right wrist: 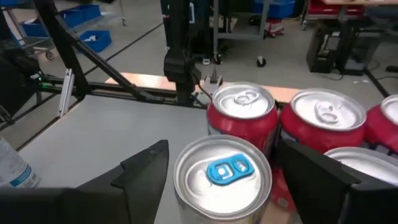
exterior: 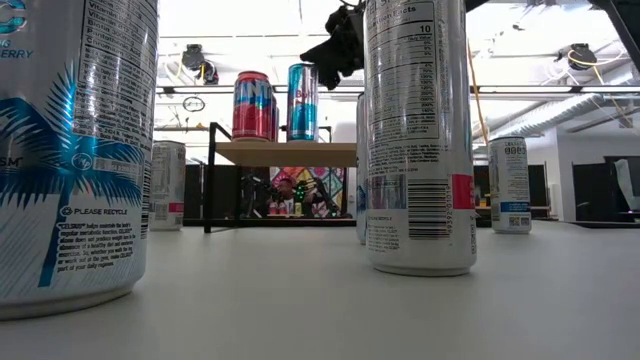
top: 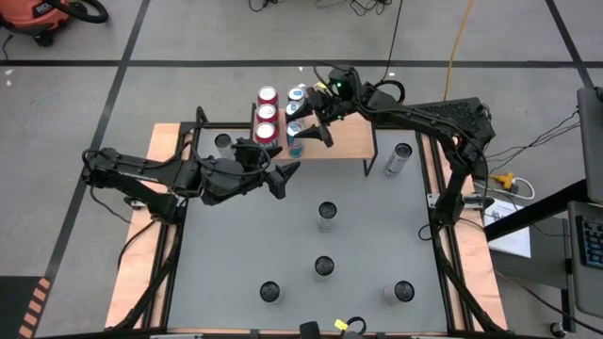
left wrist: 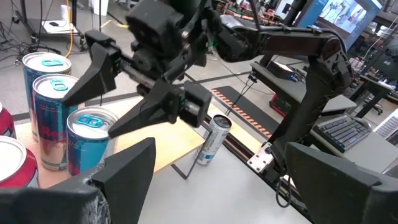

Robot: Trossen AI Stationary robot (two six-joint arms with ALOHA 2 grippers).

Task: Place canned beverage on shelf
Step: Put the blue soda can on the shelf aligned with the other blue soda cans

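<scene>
Six cans [top: 268, 114] packed tight at shelf [top: 350, 139] end (saves room); right gripper [right wrist: 219, 177] spread astride blue-tab can [right wrist: 222, 172], likely about to grip it; left gripper [top: 280, 177] spread, waiting nearby above desk [top: 236, 245].

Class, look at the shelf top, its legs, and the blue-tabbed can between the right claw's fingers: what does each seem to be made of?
Shelf top: probably wood or a wood-look board, light brown and matte. Legs: likely metal, thin, black, seemingly painted. Blue-tabbed can: apparently aluminium, with a brushed silver lid, raised rim and blue pull tab.
</scene>
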